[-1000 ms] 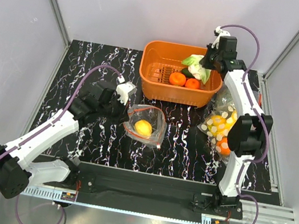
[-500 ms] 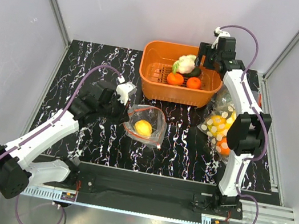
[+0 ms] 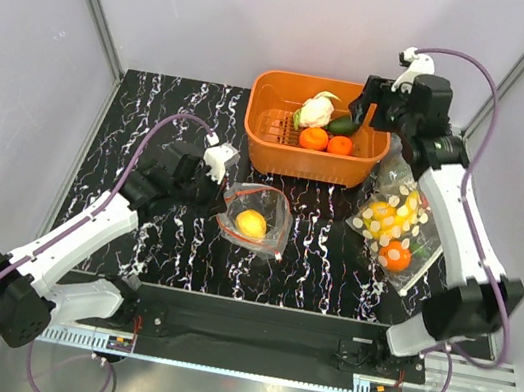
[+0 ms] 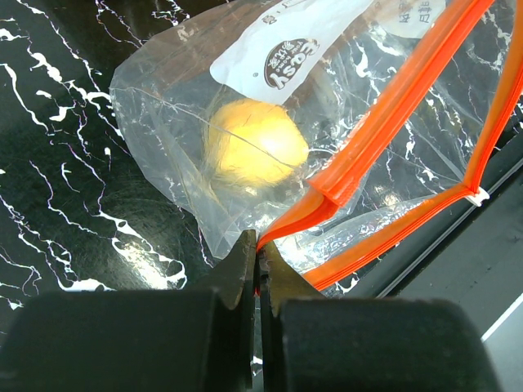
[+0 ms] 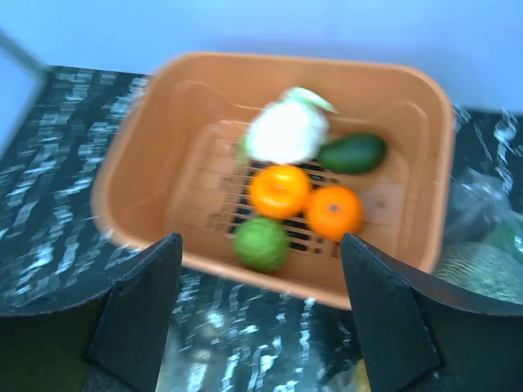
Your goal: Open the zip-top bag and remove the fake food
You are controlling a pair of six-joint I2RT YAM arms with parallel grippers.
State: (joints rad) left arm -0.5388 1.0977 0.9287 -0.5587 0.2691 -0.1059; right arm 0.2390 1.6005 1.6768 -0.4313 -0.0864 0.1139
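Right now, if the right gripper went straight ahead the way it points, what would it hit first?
Most likely the basket. The open right gripper aims down into it, roughly at the green fruit by the near wall. The wrist view is blurred, so I can't tell whether wall or fruit comes first.

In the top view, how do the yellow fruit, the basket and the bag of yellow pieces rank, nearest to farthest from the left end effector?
1. Yellow fruit, in the zip-top bag beside the left end effector.
2. Basket, farther back, to the right.
3. Bag of yellow pieces, far right.
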